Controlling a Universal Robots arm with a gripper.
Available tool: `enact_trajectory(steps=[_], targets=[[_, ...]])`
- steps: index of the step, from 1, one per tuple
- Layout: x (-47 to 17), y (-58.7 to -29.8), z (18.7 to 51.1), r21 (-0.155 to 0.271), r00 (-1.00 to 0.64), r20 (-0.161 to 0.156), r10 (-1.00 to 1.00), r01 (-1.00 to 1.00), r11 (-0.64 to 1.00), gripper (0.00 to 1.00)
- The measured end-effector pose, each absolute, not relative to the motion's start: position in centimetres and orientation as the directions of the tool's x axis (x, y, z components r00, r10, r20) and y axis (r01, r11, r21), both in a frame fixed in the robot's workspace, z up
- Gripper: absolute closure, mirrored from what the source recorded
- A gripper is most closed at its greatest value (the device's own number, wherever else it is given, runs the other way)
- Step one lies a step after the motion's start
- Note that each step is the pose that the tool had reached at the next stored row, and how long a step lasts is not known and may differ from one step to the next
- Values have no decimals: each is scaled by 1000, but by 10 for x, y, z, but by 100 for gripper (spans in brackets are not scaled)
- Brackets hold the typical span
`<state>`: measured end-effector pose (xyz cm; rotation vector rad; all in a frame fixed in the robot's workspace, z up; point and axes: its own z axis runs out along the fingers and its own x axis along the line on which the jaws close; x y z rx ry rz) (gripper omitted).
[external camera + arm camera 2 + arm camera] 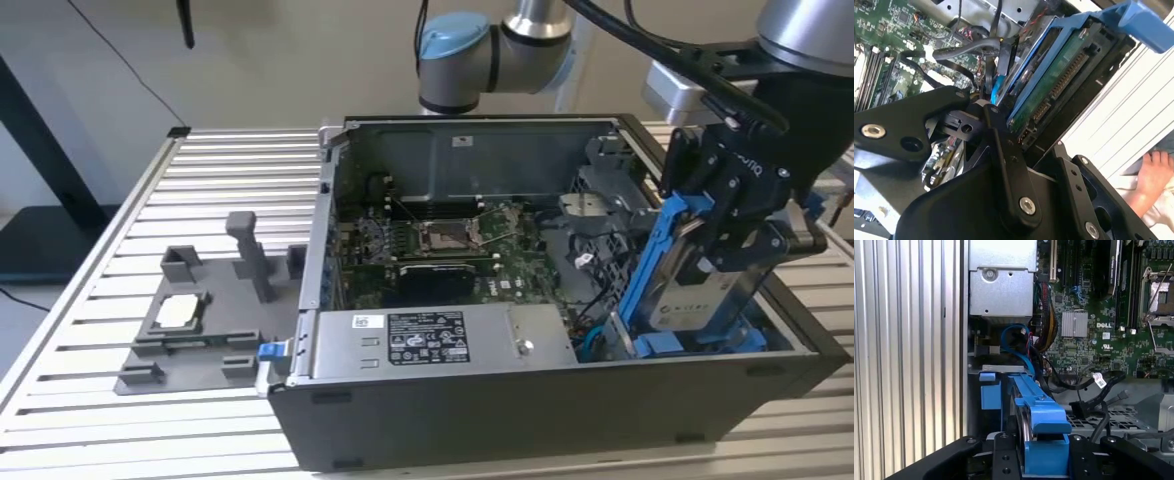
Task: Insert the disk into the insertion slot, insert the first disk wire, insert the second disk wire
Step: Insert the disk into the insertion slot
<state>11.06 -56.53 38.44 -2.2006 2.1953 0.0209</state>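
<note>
My gripper (731, 250) is shut on the disk (697, 292), a silver drive in a bright blue carrier. I hold it about upright over the near corner of the open computer case on the exterior view's right. Its lower end reaches down to the insertion slot (1134, 415), a grey sheet-metal cage largely hidden behind the disk. In the first wrist view the carrier's blue edge (1036, 410) runs out from between my fingers. In the second wrist view the disk's (1054, 85) green board and connector pins face up. A blue wire (1015, 334) and black wires (1089, 386) lie loose beside the cage.
A long silver box (427, 340) with a label lines the case's front edge. The motherboard (441, 240) fills the case floor. A grey tray with a small chip (180, 313) lies on the slatted table at the exterior view's left. Part of a person shows beyond the table's edge.
</note>
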Motion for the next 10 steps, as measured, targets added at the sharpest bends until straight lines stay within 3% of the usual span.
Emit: enact_trajectory(steps=[4,5,10], targets=[[111,-565,383,-14,3,-42,-999,-1000,-2,62],[111,-565,384,-14,3,-40,-999,-1000,-2,54],[111,-565,388,-14,3,-40,-999,-1000,-2,54]])
